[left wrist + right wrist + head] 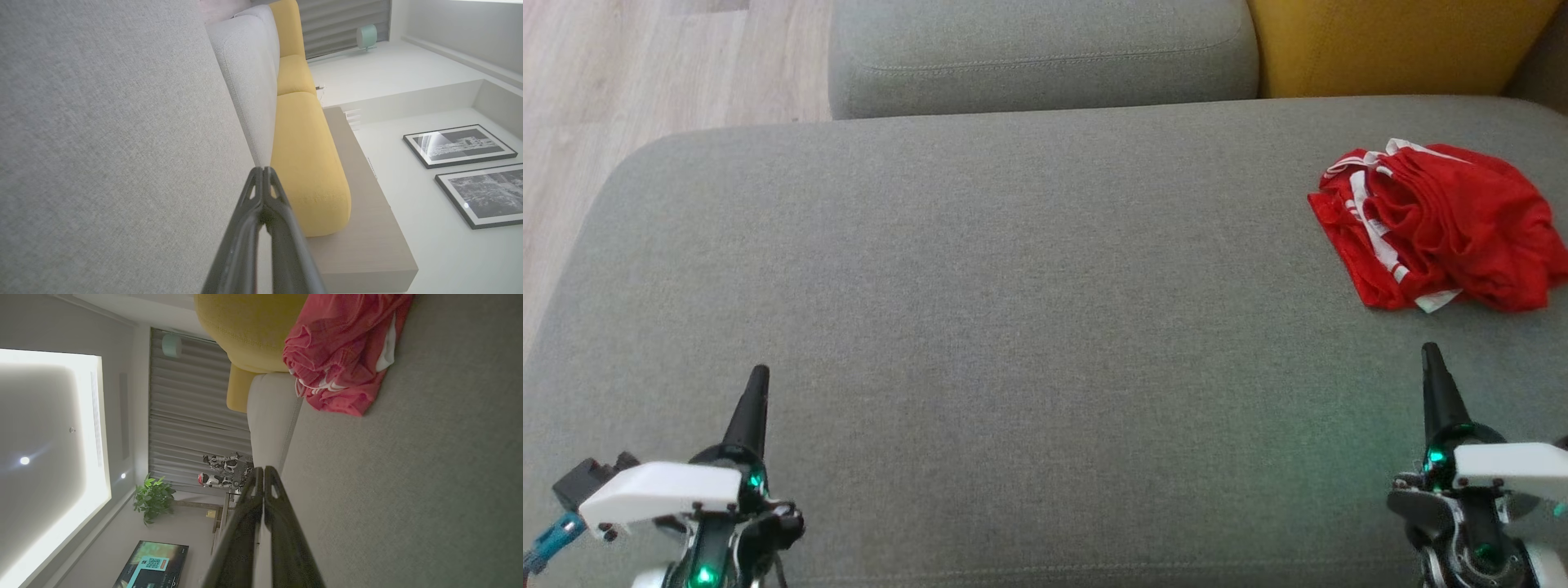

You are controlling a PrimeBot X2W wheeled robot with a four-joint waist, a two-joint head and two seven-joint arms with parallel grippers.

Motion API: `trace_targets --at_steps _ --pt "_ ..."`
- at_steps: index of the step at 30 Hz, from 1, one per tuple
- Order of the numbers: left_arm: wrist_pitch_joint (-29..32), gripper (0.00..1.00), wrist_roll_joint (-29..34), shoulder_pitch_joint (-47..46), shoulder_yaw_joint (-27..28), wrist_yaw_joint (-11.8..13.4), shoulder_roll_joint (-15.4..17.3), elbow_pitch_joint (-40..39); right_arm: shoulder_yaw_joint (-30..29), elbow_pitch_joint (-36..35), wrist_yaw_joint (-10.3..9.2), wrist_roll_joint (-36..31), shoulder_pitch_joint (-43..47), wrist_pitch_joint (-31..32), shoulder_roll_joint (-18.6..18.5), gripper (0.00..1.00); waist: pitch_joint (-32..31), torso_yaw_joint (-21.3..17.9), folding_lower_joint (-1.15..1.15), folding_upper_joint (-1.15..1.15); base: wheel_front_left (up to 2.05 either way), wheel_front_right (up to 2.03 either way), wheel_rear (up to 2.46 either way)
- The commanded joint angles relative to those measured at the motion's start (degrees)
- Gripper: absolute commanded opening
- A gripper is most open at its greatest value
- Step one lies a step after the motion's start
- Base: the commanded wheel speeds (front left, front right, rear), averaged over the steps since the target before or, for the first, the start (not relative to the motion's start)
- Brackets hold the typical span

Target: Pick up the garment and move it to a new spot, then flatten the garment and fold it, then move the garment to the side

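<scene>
Head view: garment (1441, 224) by right edge; seat cushion (1013, 286) stretches wide leftward.

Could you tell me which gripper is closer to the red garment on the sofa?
Right. The right gripper sits just below the red garment, while the left gripper is far across the grey cushion.

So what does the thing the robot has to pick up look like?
Find the big grey sofa seat. Look at its far right side, near the yellow cushion. There lies the garment, a crumpled bright red heap with white stripes; its neighbours are plain grey or yellow.
</scene>
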Motion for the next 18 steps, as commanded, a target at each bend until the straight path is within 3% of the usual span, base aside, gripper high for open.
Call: trace_targets --at_steps 1,18 --pt "0.5 0.00 -1.4 -3.5 2.8 -0.9 0.0 -1.3 0.6 -1.6 -0.04 2.0 -3.2 0.2 -0.3 0.00 0.0 0.0 0.00 0.00 0.00 0.00 0.00" --pt "3.0 0.00 -10.5 -4.5 7.7 -4.3 -3.0 0.6 -0.2 0.2 -0.04 13.5 -4.5 0.4 -0.3 0.00 0.2 0.1 0.00 0.00 0.00 0.00 0.00"
